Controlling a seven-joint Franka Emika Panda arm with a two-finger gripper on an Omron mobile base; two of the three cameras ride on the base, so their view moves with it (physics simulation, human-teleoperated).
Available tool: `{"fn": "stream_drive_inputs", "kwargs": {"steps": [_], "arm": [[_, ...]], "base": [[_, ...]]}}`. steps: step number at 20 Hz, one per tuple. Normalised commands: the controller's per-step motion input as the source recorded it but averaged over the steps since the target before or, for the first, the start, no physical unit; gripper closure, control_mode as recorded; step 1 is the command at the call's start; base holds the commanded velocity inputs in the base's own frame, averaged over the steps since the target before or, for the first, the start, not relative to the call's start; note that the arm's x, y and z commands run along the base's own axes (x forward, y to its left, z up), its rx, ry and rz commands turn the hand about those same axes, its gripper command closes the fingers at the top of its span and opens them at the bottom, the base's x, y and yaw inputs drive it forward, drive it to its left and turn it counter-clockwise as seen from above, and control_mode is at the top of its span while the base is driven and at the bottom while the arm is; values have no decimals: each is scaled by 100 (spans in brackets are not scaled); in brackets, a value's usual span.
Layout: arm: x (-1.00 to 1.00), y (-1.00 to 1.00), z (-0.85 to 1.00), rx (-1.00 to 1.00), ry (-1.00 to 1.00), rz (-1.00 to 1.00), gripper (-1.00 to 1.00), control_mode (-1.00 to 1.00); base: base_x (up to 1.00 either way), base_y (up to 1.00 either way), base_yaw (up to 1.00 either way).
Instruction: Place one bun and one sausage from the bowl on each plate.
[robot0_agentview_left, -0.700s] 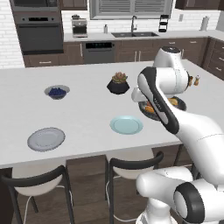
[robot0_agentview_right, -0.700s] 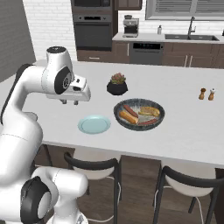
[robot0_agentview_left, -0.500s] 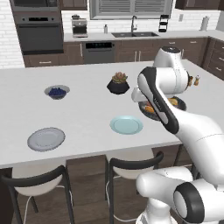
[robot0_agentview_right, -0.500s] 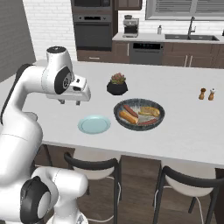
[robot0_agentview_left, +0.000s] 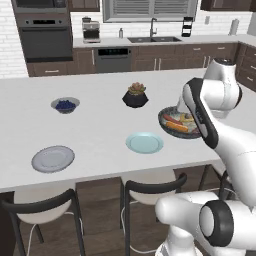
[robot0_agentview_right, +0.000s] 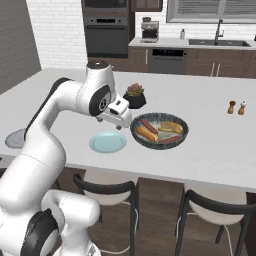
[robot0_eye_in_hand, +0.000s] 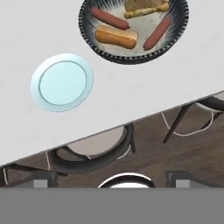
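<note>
I see the bowl (robot0_agentview_right: 160, 131) sitting on the white surface (robot0_agentview_right: 210, 145) toward its near edge, with the sausages (robot0_eye_in_hand: 110, 18) and a bun (robot0_eye_in_hand: 116, 36) inside it; a second bun (robot0_eye_in_hand: 141, 6) lies at the bowl's far side in the hand view. Just left of the bowl, apart from it, lies the pale teal plate (robot0_agentview_right: 107, 142), bare. The grey plate (robot0_agentview_left: 53, 158) lies well to the left, near the front edge, also bare. My end effector (robot0_agentview_right: 119, 111) hangs above the surface between the teal plate and the bowl, close to the bowl's left rim, touching nothing. Its fingers stand wide apart and hold nothing. Behind the bowl, farther in, stands a black faceted pot with a plant (robot0_agentview_left: 135, 95). Farther left on the surface is a small grey bowl of blue berries (robot0_agentview_left: 65, 105). Two small shakers (robot0_agentview_right: 236, 107) stand to the right of the bowl, well apart from it. Stools (robot0_agentview_right: 112, 192) are tucked under the near edge.
</note>
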Motion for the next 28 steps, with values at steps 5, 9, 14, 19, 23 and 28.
{"fn": "stream_drive_inputs", "kwargs": {"steps": [5, 9, 14, 19, 23, 28], "arm": [[52, -100, -36, 2, 0, -46, -100, -100], [75, -100, -24, 2, 0, -53, -100, -100], [89, -61, -38, 0, 0, -27, -100, -100], [80, -12, -28, 2, 1, 0, -100, -100], [75, -8, -19, 4, 3, 0, -100, -100], [64, -13, -34, 4, 7, 0, -100, -100]], "base": [[0, 0, 0], [0, 0, 0], [0, 0, 0], [0, 0, 0], [0, 0, 0], [0, 0, 0]]}}
